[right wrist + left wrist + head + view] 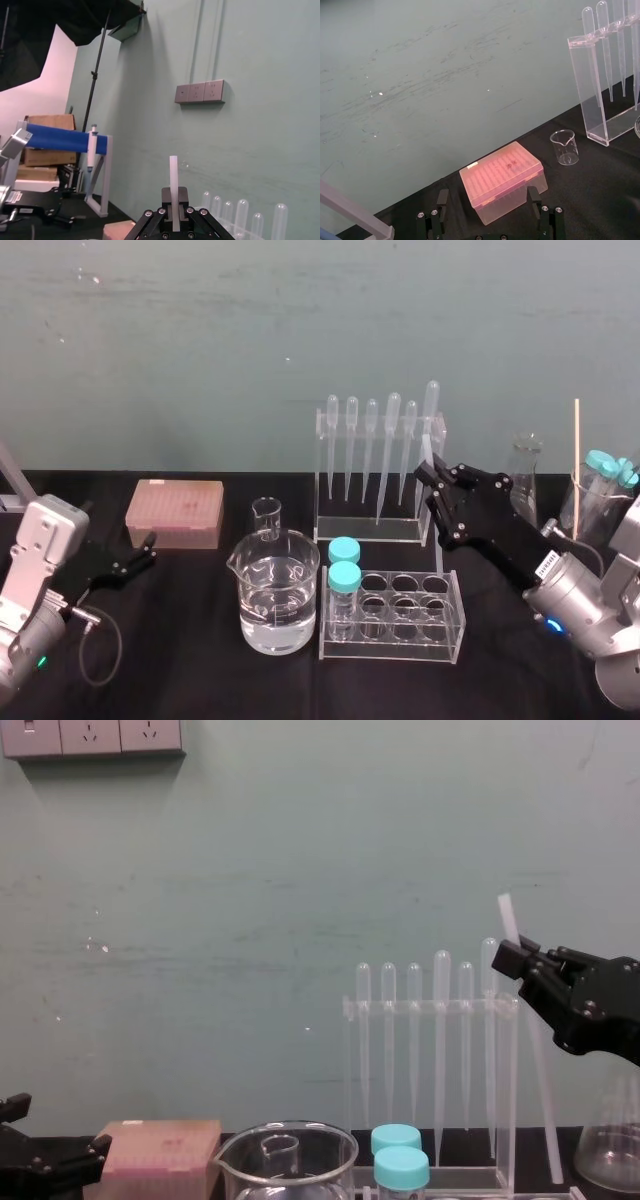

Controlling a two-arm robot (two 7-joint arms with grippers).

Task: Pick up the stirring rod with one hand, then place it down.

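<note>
A pale green wall stands behind a black tabletop set with lab things. At the far left, the left tool sits low over the tabletop with its fingers spread and nothing between them; it looks parked. Just beyond it is a pink box, then a small beaker behind a large beaker part full of clear liquid. Next come a clear tube rack holding two blue-capped vials, and behind it a pipette rack with a row of pipettes.

To the right of these racks, the right tool is raised above the tabletop, its fingers closed on the stirring rod near the rod's upper end. The rod hangs nearly upright, a little tilted, just beside the pipette rack. Its lower end reaches down toward the rack bases; I cannot tell whether it is clear of the tabletop.

The grasp is made, so the pick-up looks done or close to it. Laying the rod down and letting go of it are yet to do.
</note>
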